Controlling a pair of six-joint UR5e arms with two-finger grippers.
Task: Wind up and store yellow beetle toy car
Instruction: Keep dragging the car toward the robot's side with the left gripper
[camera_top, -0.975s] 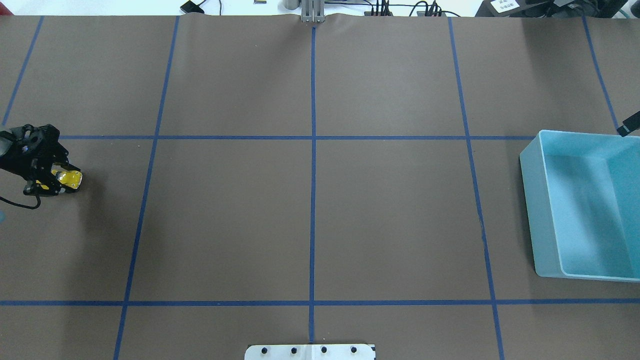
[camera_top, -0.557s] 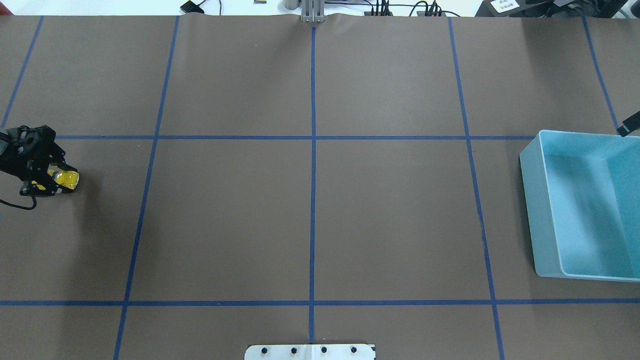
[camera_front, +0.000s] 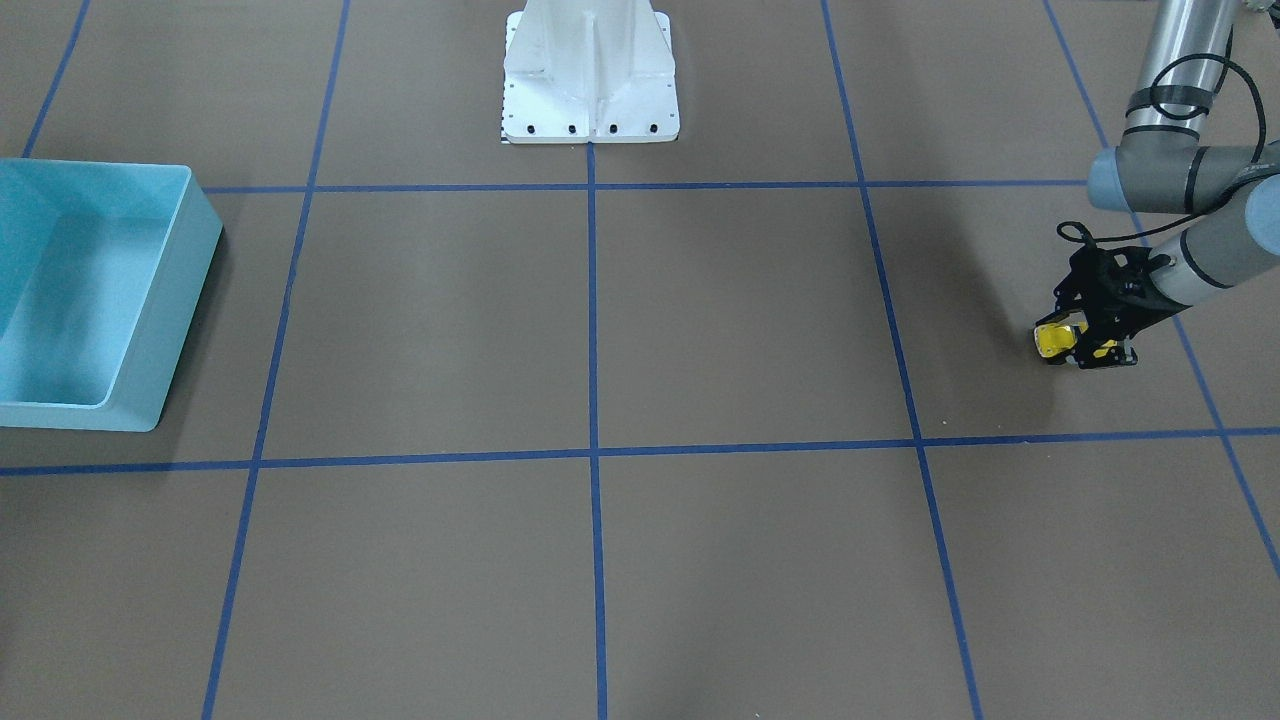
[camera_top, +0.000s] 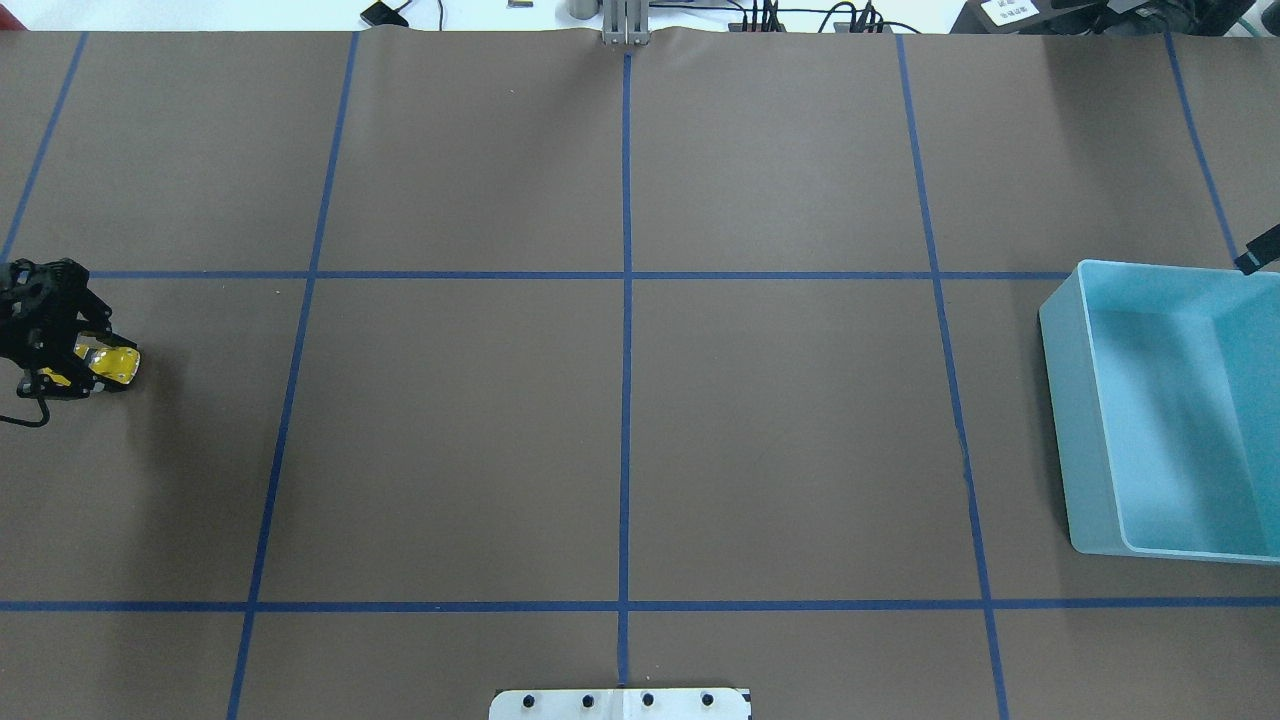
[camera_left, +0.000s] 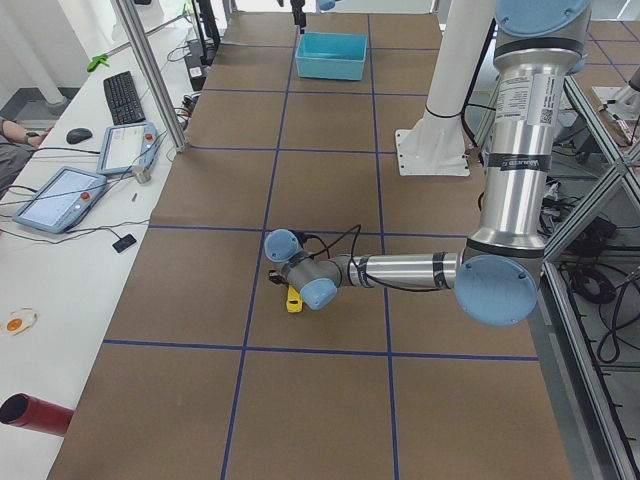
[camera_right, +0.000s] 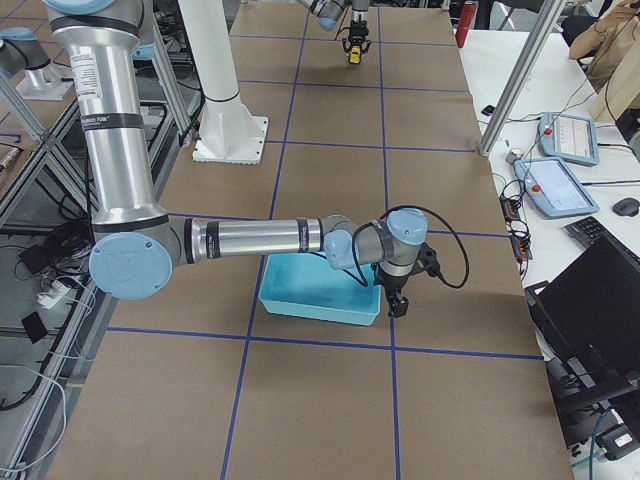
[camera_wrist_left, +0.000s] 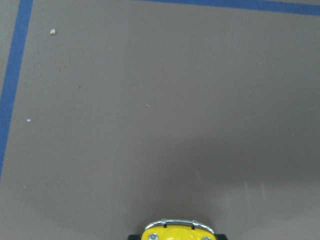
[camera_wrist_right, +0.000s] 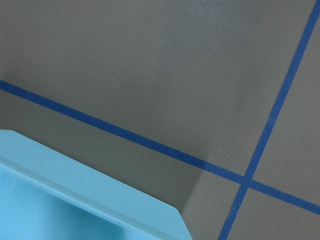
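Observation:
The yellow beetle toy car (camera_top: 114, 364) is held between the fingers of my left gripper (camera_top: 98, 362) at the far left of the table, low over the brown mat. I cannot tell whether its wheels touch the mat. It also shows in the front view (camera_front: 1050, 341) and as a yellow nose at the bottom of the left wrist view (camera_wrist_left: 177, 233). My right gripper (camera_top: 1258, 250) shows only a black tip at the right edge, just beyond the far corner of the light blue bin (camera_top: 1085, 420). I cannot tell whether it is open or shut.
The bin is empty and stands at the table's right end; it also shows in the front view (camera_front: 185, 290). Blue tape lines (camera_top: 626, 400) cross the mat. The robot's white base plate (camera_front: 590, 120) sits at the near middle edge.
My left gripper has moved a little further toward the table's left end with the car still in it. The right gripper's tip and the bin have not moved.

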